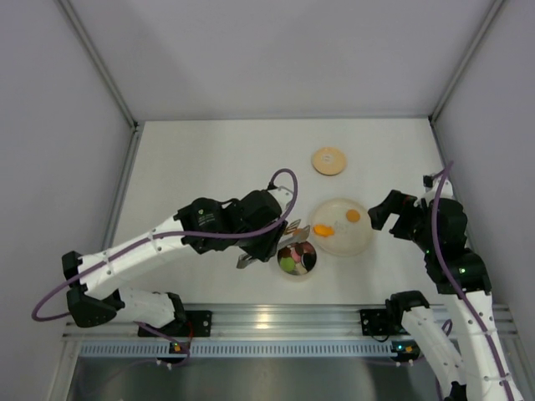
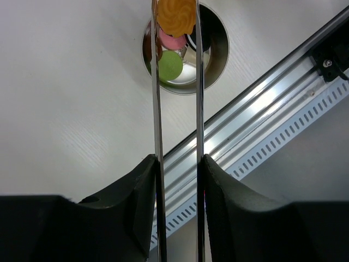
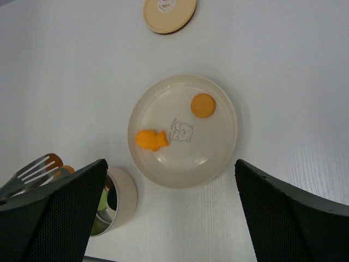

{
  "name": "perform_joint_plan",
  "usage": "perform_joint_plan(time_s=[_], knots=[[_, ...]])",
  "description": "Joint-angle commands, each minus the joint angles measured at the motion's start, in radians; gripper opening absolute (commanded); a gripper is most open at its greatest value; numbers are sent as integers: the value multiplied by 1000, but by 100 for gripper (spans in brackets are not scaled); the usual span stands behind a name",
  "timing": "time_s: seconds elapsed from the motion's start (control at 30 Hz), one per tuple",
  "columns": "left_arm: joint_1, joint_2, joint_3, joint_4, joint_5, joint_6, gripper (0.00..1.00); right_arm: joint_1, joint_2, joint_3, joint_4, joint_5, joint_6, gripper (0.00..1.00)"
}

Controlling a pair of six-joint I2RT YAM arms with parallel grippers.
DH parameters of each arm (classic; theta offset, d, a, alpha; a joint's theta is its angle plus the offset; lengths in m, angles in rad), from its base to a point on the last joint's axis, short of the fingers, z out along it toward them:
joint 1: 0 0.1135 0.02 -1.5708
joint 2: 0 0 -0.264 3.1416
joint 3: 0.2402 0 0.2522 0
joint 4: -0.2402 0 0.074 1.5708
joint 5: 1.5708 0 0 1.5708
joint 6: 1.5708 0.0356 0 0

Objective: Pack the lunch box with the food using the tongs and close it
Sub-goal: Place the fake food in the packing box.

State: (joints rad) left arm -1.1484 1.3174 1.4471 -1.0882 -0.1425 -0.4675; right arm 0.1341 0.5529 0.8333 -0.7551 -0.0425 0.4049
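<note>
Clamping the springy tongs (image 2: 157, 109), left hand (image 2: 179, 164) carries a light, probably slippery orange piece (image 2: 175, 15) near the lunch box (image 2: 222, 57); right hand (image 3: 170, 164) apart.

We see a cream plate (image 3: 214, 150) with a grey bear print (image 3: 182, 131), an orange fish piece (image 3: 151, 140), a tan lid (image 3: 169, 12) and a white surface (image 3: 283, 65).

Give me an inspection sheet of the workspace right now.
Surface: white table, matte.
Job's things: lunch box open, green piece and pink piece inside; tongs pinch an orange piece close by it; fish-shaped piece and round piece on plate; lid lies apart.
Clutter: nothing seen.
Grippers: left gripper shut on the tongs; right gripper open, facing the plate.
Cables: left purple cable, right purple cable, away from food.
Surroundings: grey walls; metal rail.
</note>
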Motion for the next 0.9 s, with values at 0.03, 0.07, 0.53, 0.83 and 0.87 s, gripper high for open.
perform_joint_plan(time_s=[0.03,0.07,0.53,0.83,0.87], knots=[[-13,-43,-57,-25,35,-39,41,-11,7,30,11,7,9,100],[-14,-46,-66,-26,37,-40,41,-11,7,30,11,7,9,99],[-22,-50,-102,-1,44,-46,54,-11,4,30,7,13,6,99],[-28,34,77,8,1,-14,55,-13,4,23,16,4,12,100],[-28,54,105,8,-12,-7,55,-11,5,23,16,4,11,99]])
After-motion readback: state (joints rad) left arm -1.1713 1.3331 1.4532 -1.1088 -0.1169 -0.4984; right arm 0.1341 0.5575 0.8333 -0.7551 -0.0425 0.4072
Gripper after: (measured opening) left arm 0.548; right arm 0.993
